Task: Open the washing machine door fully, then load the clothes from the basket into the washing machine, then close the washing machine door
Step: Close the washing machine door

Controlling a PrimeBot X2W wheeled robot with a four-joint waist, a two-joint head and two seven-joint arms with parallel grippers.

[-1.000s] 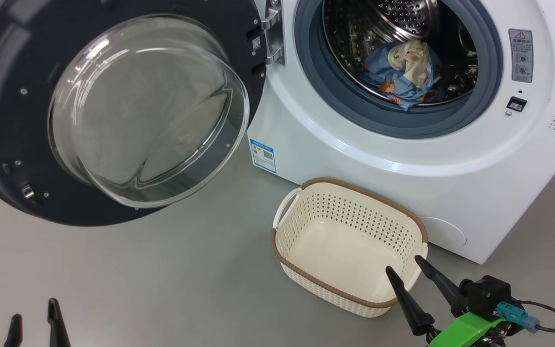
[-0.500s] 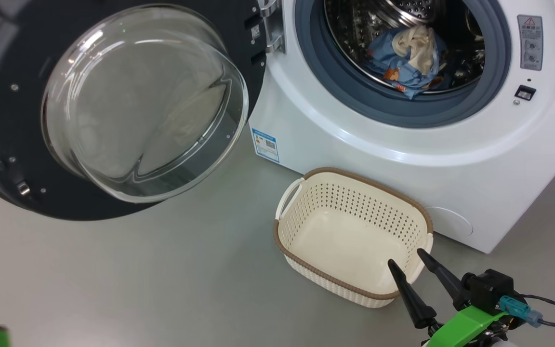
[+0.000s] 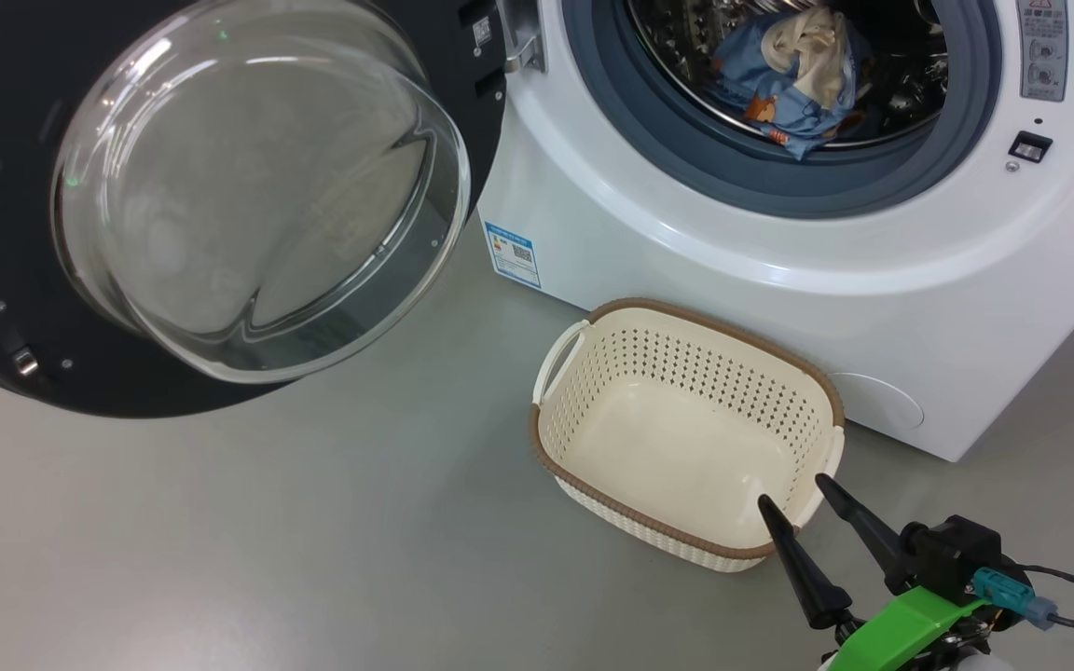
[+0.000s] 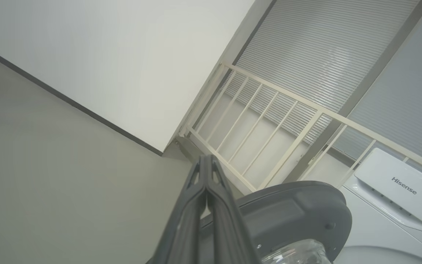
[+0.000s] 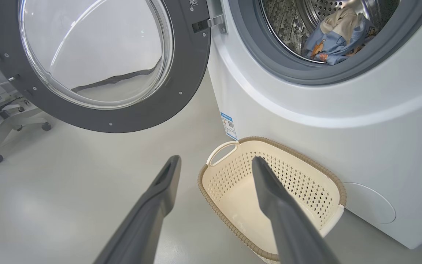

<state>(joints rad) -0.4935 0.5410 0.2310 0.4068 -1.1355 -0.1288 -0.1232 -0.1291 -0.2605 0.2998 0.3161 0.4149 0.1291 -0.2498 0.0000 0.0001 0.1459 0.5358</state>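
Left wrist view: left fingers (image 4: pixel 189 220) pressed together, holding nothing; right wrist view: right fingers (image 5: pixel 275 205) spread wide, empty, near basket (image 5: pixel 299 183)

L tool (image 4: pixel 206 163): fingers apart 1 s ago, now pressed together, nothing between them. Arm swung up, tool now by rim of washing machine door (image 4: pixel 291 205). Head cam tipped down a bit.
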